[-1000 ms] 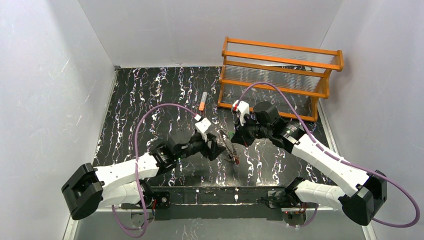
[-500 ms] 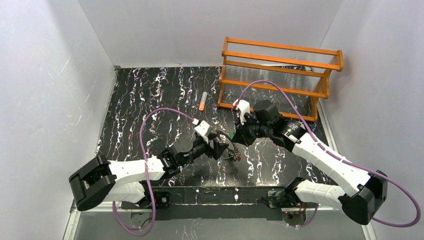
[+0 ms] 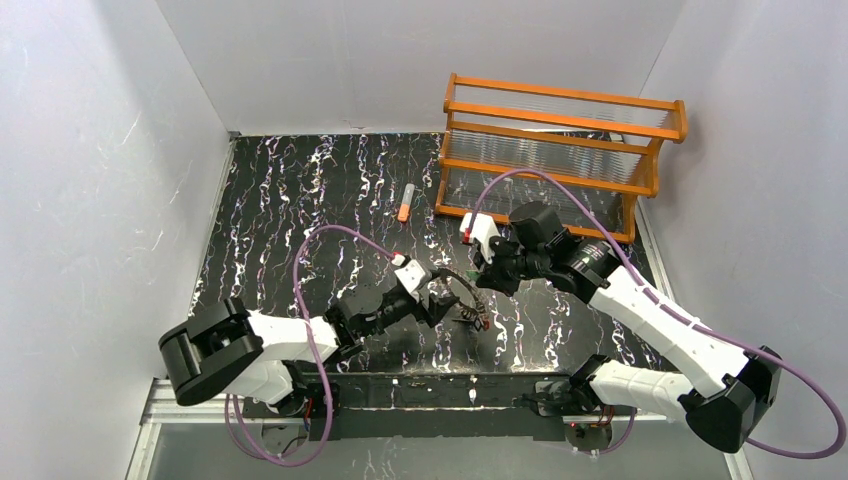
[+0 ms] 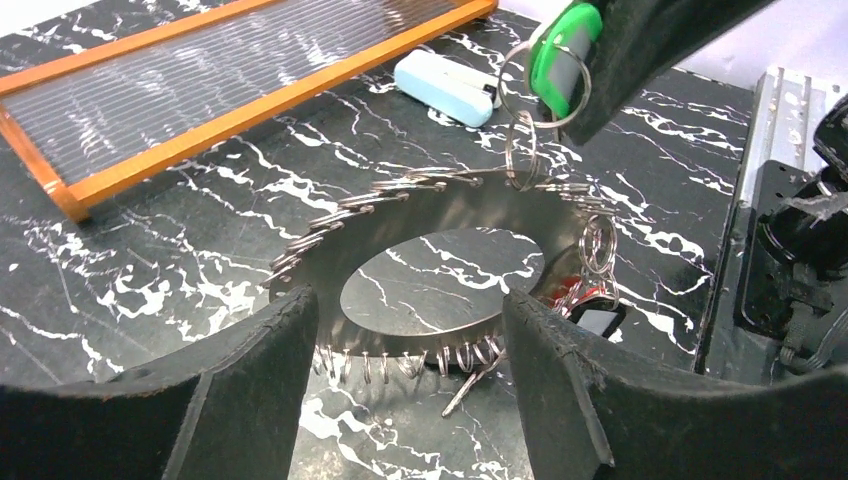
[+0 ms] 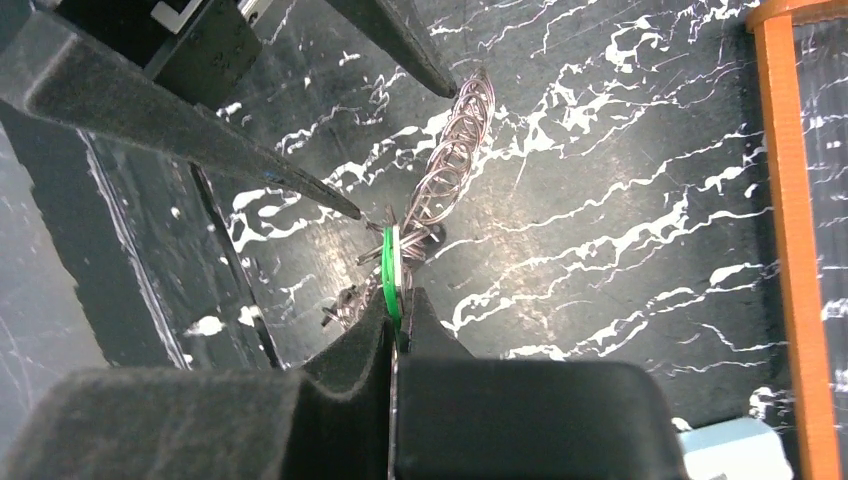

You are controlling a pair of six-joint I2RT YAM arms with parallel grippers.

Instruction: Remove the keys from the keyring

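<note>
**Keyring** [image 3: 463, 300]: flat grey metal with a toothed rim. It is over the table [image 3: 280, 200], near the middle of the near edge and between the two arms.

**Top view:** the ring shows only as a small dark arc, and the keys are too small to tell apart. This view alone gives the layout.
- The orange rack [image 3: 560, 150] stands in the far right corner.
- The orange-and-grey tube [image 3: 405, 203] lies just left of the rack, well apart from the ring.
- The left arm lies over the marbled surface from the ring to the left edge.

**Left wrist view:**
- The ring is tilted, with its far rim raised.
- The green key [image 4: 560, 60] sits above that rim on a small wire loop.
- The red key [image 4: 575, 292] and the dark-and-white key [image 4: 598, 322] hang at the ring's right rim, low by the table.
- The white-blue clip [image 4: 440, 85] lies beyond, near the rack.

**Right wrist view:** the ring appears edge-on, and only here is the pinch itself plain.

**Right gripper** [image 5: 397, 305]: closed tight, clamping the green key between its pads.

**Left gripper** [image 4: 410, 310]: jaws spread wide, with the fingertips at the ring's near rim, one on either side of the hole. It grips nothing, and whether it touches the ring cannot be told.
</note>
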